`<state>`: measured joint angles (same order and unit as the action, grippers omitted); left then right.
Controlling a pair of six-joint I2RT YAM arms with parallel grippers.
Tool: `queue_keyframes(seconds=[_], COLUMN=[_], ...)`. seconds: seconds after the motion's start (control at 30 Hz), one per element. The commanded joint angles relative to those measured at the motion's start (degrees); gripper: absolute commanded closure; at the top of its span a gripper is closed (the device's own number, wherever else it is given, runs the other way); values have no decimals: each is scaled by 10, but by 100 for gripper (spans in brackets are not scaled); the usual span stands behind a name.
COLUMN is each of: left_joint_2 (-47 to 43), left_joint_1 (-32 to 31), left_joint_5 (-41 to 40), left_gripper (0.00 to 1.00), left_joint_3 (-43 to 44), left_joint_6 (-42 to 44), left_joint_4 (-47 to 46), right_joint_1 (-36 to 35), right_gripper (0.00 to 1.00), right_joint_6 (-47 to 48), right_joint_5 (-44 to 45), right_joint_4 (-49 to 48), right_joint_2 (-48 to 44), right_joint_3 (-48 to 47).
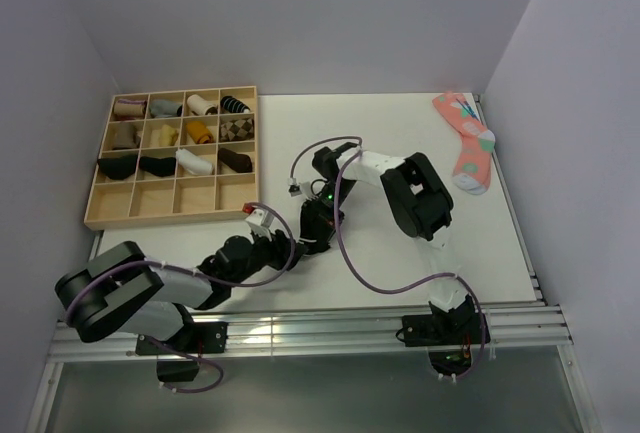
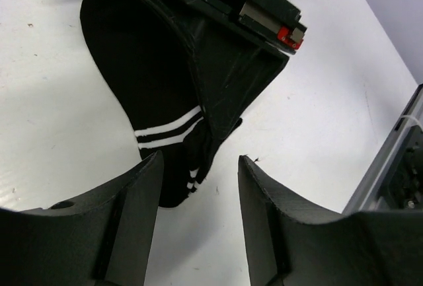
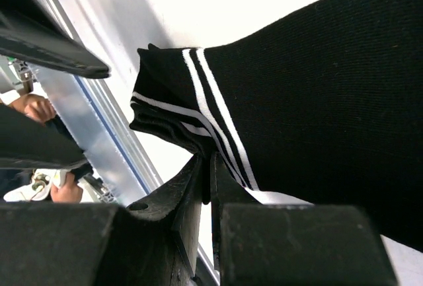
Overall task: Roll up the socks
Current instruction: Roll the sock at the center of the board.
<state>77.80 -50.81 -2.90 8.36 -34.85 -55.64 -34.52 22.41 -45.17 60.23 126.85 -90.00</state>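
Observation:
The black ankle socks (image 2: 142,81) with thin white stripes at the cuff lie flat on the white table, one on the other. My right gripper (image 3: 207,167) is shut on the cuff edge of the socks (image 3: 317,94), just below the stripes. It also shows in the left wrist view (image 2: 221,94), coming down on the cuff. My left gripper (image 2: 198,167) is open and empty, its fingers (image 2: 142,193) just short of the cuff end and apart from it. In the top view both grippers meet near the table's front middle (image 1: 305,238) and hide most of the socks.
A wooden tray (image 1: 100,215) with compartments holding rolled socks of other colours stands at the back left. A pink patterned sock (image 1: 468,143) lies at the back right. The metal rail (image 1: 300,328) runs along the near table edge, close to the cuff (image 3: 99,134).

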Motion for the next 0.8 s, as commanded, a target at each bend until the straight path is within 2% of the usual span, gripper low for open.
queue_keyframes(seconds=[0.0,0.23,0.53,0.77], left_joint_2=[33,92,124,146], left_joint_1=[-9,-17,-18,-18], left_joint_5=[-1,9,22,17], left_gripper=[46,47,49,58], left_joint_3=[0,15,31,32], left_joint_6=[31,38,36,28], left_joint_4=[-97,-131,-132,-133], right_joint_1=[-5,-5,-5,-5], right_gripper=[86,86,86,86], right_joint_6=[11,12,10,6], right_joint_5=[-2,-1,0,2], right_joint_4=[29,30,22,18], right_joint_2=[5,7,9,6], right_joint_3=[-21,-22,-18,-19])
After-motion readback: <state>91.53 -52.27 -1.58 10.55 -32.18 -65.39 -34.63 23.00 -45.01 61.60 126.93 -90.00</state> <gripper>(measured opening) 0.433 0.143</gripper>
